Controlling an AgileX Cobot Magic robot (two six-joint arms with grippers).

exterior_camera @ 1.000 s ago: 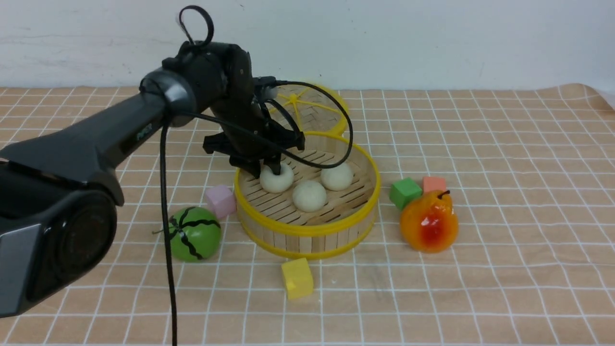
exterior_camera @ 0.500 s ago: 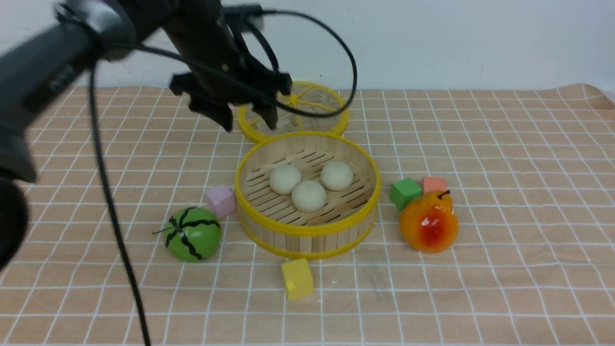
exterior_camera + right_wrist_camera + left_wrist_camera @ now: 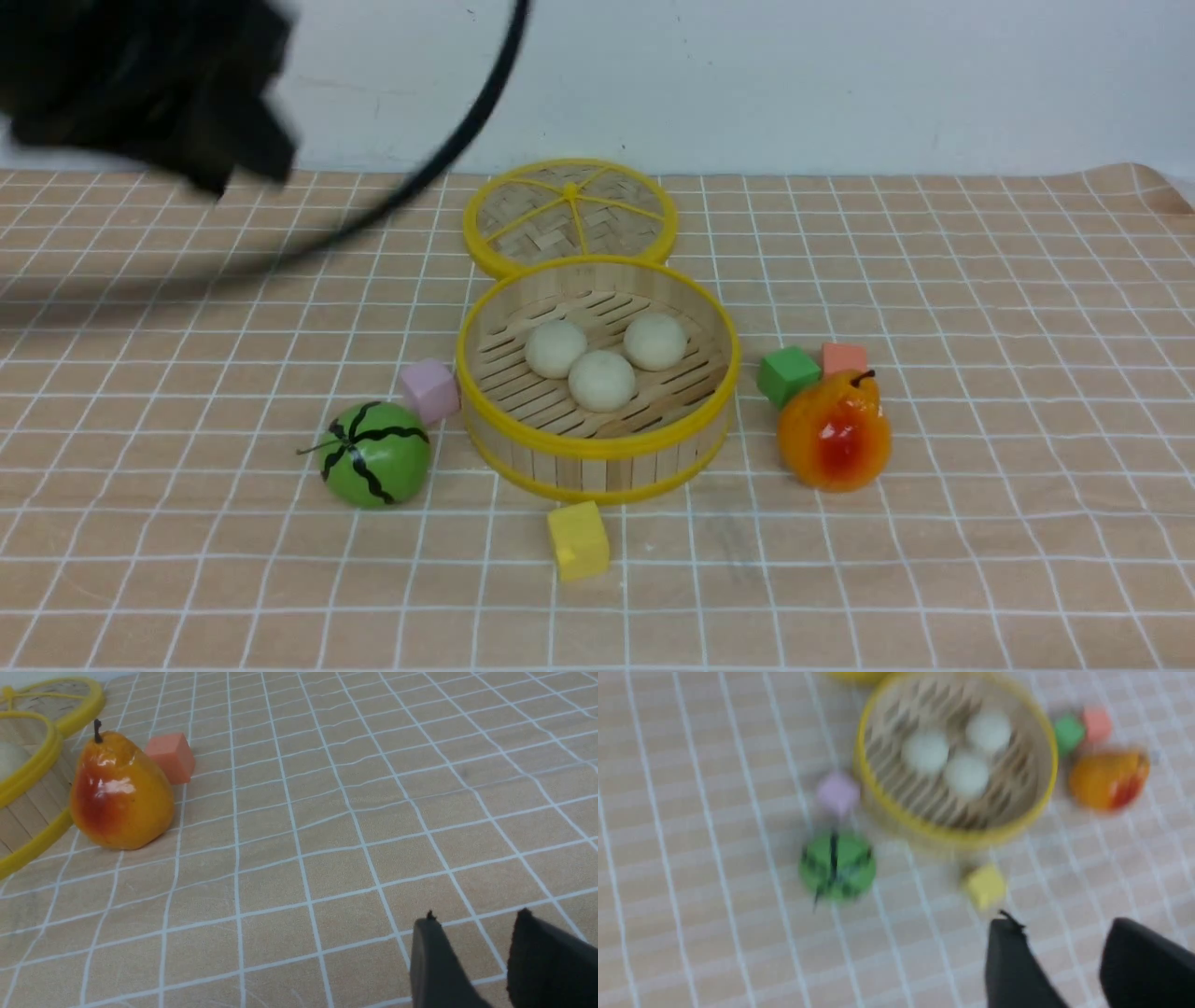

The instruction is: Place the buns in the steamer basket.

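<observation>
Three cream-white buns (image 3: 602, 357) sit clustered on the slatted floor of the steamer basket (image 3: 597, 446), touching or nearly touching one another: one toward the basket's left (image 3: 555, 349), one toward its back right (image 3: 655, 341), and one nearer the front between them (image 3: 602, 380). The basket stands upright on the checked tablecloth (image 3: 980, 523).

Just behind the basket lies the flat woven lid (image 3: 569, 217) with yellow spokes, its rim meeting the basket's far rim. A pink foam cube (image 3: 429, 391) rests against the basket's left side, and a green watermelon toy (image 3: 375, 455) lies to the front-left of the basket, just beyond that cube. A yellow cube (image 3: 578, 539) sits just in front of the basket. To the basket's right stand a green cube (image 3: 787, 374) and an orange-pink cube (image 3: 844, 357), with a glossy orange pear toy (image 3: 834, 430) close in front of them.

The left gripper (image 3: 1064, 952) is high above the cloth, well apart from the basket on its front-left side; its two dark fingers (image 3: 1013, 961) stand apart with cloth visible between them, holding nothing. In the front view the left arm (image 3: 159, 84) is only a dark blur far left of the basket, trailing a black cable (image 3: 425, 177).

The right gripper (image 3: 472, 947) hangs low over bare cloth, well to the right of the basket; its fingers have a gap between them and grasp nothing.
</observation>
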